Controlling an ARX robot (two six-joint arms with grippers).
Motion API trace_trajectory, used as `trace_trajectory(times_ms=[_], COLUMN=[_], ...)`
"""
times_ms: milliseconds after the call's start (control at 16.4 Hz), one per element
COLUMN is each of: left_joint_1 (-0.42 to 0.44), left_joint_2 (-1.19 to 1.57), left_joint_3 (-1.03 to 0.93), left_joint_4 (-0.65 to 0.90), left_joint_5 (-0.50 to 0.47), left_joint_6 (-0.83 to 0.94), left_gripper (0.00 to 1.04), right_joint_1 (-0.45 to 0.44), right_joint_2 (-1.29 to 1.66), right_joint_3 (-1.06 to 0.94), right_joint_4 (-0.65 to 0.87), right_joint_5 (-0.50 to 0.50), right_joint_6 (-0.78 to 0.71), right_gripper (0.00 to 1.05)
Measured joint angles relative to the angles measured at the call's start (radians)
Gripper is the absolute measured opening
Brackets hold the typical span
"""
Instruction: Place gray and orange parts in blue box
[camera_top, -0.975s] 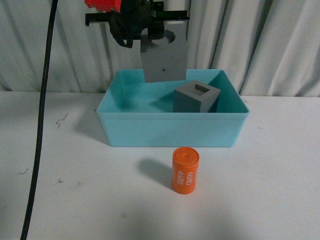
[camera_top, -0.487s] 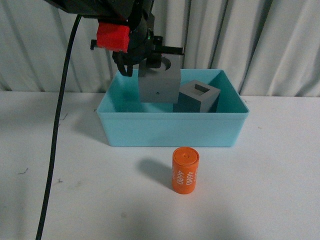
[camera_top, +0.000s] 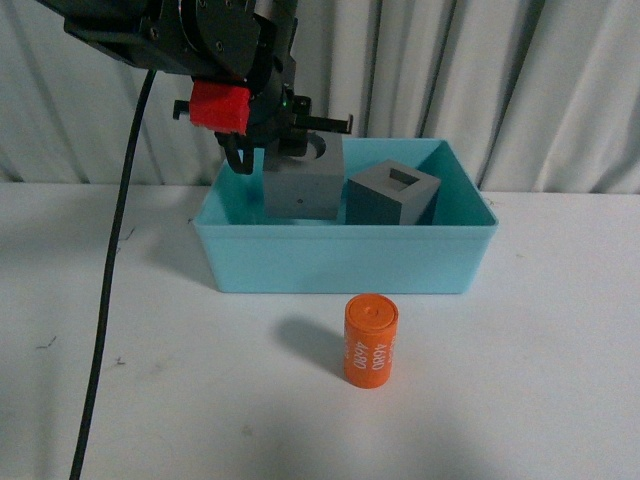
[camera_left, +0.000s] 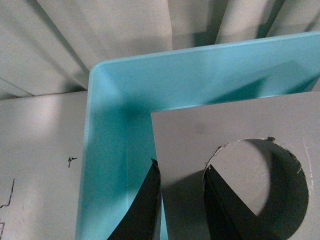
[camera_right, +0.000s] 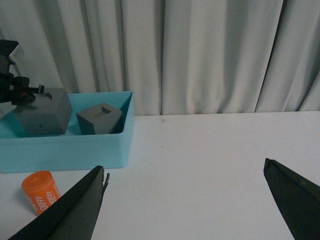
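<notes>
Orange cylinder (camera_top: 371, 340) reads "4680"; left gripper (camera_left: 182, 200) clamps round-recess gray cube (camera_top: 300, 190), right gripper (camera_right: 185, 167) gapes.

My front camera sits on my body between my arms, facing forward and slightly down over the table (camera_top: 560, 400) toward the curtain (camera_top: 500, 80), at middle range from the blue box (camera_top: 340, 262); my left wrist camera looks down along my left gripper (camera_left: 182, 167), very close to the round-recess cube (camera_left: 225, 125) and one corner of the box; my right wrist camera, behind my right gripper (camera_right: 185, 167), looks low across the table from well back; with the front view it shares the box, the round-recess cube, the rectangular-recess cube (camera_top: 392, 200) and the orange cylinder (camera_top: 371, 342).
</notes>
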Motion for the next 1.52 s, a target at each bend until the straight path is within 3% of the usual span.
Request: trace_trajectory(times_ms=[1036, 1096, 1157, 1279, 1401, 1523], left_joint_1=[0.055, 0.055, 0.057, 0.058, 0.062, 0.071], left_joint_2=[0.074, 0.074, 0.074, 0.072, 0.000, -0.139], left_joint_3=[0.001, -0.004, -0.003, -0.003, -0.054, -0.167], left_joint_4=[0.078, 0.085, 0.074, 0.060, 0.067, 0.100], left_joint_5=[-0.020, -0.016, -0.011, -0.006, 0.035, 0.098], left_joint_6=[0.130, 0.135, 0.129, 0.103, 0.013, -0.098], left_gripper=[0.18, 0.32, 0.65, 0.79, 1.00, 0.98], right_joint_1=[0.000, 0.000, 0.000, 0.000, 0.000, 0.000], right_joint_2=[0.000, 0.000, 0.000, 0.000, 0.000, 0.000], right_joint_3=[0.000, 0.000, 0.000, 0.000, 0.000, 0.000], right_joint_4=[0.000, 0.000, 0.000, 0.000, 0.000, 0.000], right_joint_5=[0.000, 0.000, 0.000, 0.000, 0.000, 0.000], right_joint_6=[0.000, 0.000, 0.000, 0.000, 0.000, 0.000], right_gripper=[0.98, 0.98, 0.98, 0.98, 0.98, 0.98])
